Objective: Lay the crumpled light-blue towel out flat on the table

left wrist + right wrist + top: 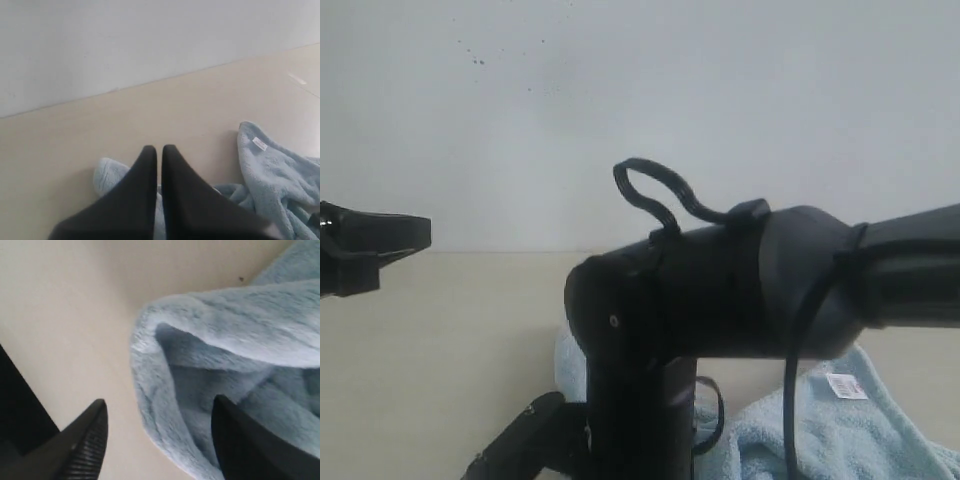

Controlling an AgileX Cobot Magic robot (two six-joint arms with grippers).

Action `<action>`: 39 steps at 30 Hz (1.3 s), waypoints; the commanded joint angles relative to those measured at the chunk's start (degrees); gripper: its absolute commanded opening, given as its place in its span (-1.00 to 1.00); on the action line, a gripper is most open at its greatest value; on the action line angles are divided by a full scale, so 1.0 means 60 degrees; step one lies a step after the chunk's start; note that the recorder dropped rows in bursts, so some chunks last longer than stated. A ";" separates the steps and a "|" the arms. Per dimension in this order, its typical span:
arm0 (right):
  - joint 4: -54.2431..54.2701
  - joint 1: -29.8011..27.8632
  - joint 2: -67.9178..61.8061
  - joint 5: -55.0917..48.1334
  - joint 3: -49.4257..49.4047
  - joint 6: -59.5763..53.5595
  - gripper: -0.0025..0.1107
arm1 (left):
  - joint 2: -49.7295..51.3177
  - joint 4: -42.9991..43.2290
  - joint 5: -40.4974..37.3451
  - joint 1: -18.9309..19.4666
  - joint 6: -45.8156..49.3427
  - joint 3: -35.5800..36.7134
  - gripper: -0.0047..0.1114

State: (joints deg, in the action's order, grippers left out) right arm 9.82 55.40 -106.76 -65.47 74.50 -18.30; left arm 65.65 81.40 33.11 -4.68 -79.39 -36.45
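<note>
The light-blue towel [840,430] lies crumpled on the beige table [450,330], its white tag [847,385] facing up. My right gripper [160,400] is open and low over the table. A thick folded edge of the towel [200,340] lies between its two fingers [92,440] without being pinched. My left gripper [159,150] is shut with nothing in it, held high above the table away from the towel [107,175]. In the exterior view the left gripper [380,240] hangs at the far left, well clear of the cloth.
My right arm [720,290] fills the middle of the exterior view and hides much of the towel. An off-white speckled wall [640,100] stands behind the table. Bare tabletop [150,115] stretches toward the wall.
</note>
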 commanded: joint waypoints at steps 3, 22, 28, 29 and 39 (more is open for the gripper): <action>-0.3716 -0.0863 0.1142 -0.0749 0.1637 0.1566 0.07 | 0.1240 -0.0838 0.0805 -0.0168 0.0834 -0.0314 -0.85; 0.2600 -0.8810 -0.0558 -0.0262 0.1808 0.0024 0.07 | 0.4073 0.1623 -0.3273 -0.5591 0.2410 -0.1036 0.35; 0.2600 -0.8810 -0.0971 0.0305 0.1808 -0.0016 0.07 | 0.4158 0.3091 -0.3464 -0.6414 0.0735 -0.0896 0.35; 0.2626 -0.8810 -0.0993 0.0329 0.1808 -0.0016 0.07 | 0.4232 0.3091 -0.3625 -0.6575 0.0735 -0.0853 0.35; 0.2983 -0.8810 -0.1074 0.0274 0.1790 -0.0034 0.07 | 0.5415 0.3091 -0.6232 -0.7443 0.0735 -0.0752 0.35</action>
State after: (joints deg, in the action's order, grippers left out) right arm 27.15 2.85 -113.53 -63.90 85.12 -17.87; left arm 97.02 100.03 1.26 -48.59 -74.34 -41.16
